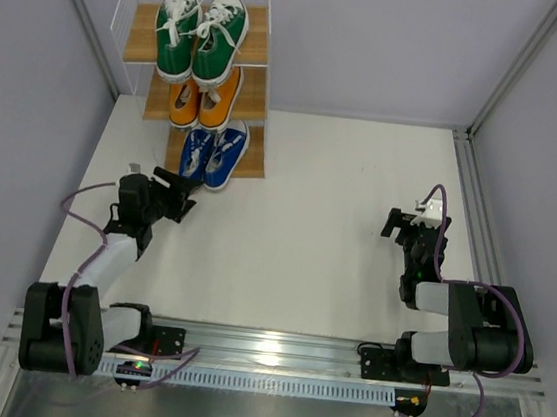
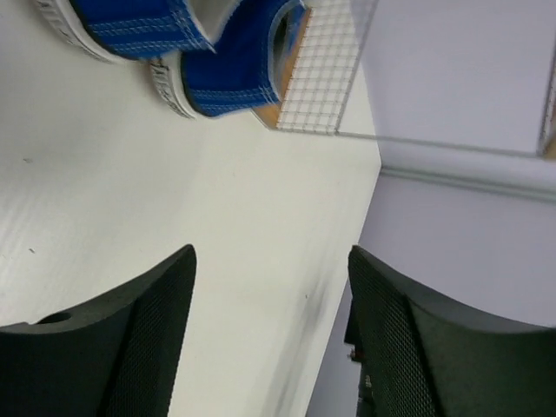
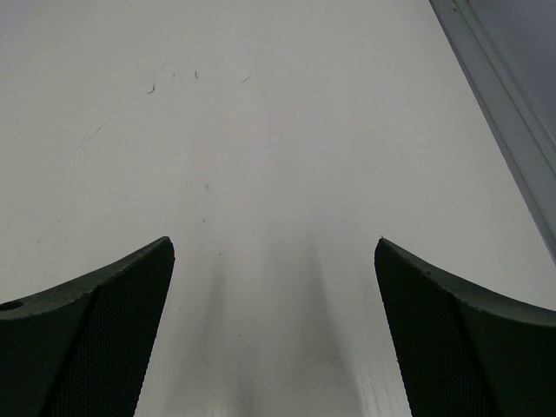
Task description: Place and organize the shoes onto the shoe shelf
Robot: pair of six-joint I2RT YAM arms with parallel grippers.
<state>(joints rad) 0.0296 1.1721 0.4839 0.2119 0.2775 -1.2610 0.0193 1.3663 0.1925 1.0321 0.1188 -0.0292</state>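
Note:
The shoe shelf (image 1: pixel 260 40) stands at the back left. On its top tier rests the green pair (image 1: pixel 200 35), on the middle tier the orange pair (image 1: pixel 204 99), on the bottom tier the blue pair (image 1: pixel 212 155). My left gripper (image 1: pixel 181 195) hovers open just in front of the blue shoes, with nothing between its fingers. In the left wrist view the blue heels (image 2: pixel 228 74) lie ahead of the open left gripper (image 2: pixel 271 261), beside the shelf's wire frame (image 2: pixel 323 69). My right gripper (image 1: pixel 397 225) stands open over bare table; the right wrist view shows the right gripper (image 3: pixel 274 243) empty.
Grey walls enclose the white table (image 1: pixel 316 233) at left, back and right. A metal rail (image 1: pixel 273 347) runs along the near edge by the arm bases.

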